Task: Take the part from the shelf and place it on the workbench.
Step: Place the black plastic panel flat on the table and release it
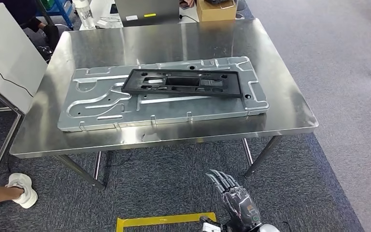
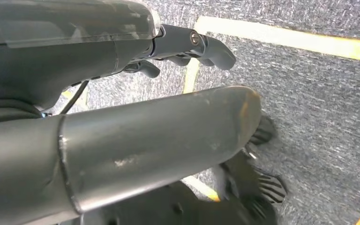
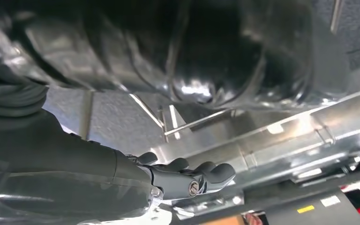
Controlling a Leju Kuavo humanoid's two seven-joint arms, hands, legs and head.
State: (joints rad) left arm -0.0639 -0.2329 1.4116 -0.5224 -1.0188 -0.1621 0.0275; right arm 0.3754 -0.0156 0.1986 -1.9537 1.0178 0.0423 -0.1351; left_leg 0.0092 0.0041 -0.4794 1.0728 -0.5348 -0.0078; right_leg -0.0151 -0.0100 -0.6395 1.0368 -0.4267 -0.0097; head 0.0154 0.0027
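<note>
A flat black plastic part (image 1: 186, 83) with several cut-outs lies on a large silver stamped metal panel (image 1: 101, 104), which rests on the steel workbench (image 1: 174, 41). My right hand (image 1: 234, 195) hangs low in front of the bench, below its near edge, fingers stretched out and holding nothing. The right wrist view has that right hand (image 3: 187, 177) in front of the bench's shiny near edge, fingers loosely extended. My left hand (image 2: 159, 131) hangs over grey carpet, its thick thumb across the picture and its darker fingers (image 2: 201, 44) apart, empty.
A person's foot in a white shoe (image 1: 23, 189) stands at the bench's left leg. Yellow floor tape (image 1: 166, 221) lies in front of me. A cardboard box (image 1: 216, 9), a grey case (image 1: 147, 12) and a bottle (image 1: 84, 14) sit behind the bench; a white cabinet (image 1: 5, 53) stands left.
</note>
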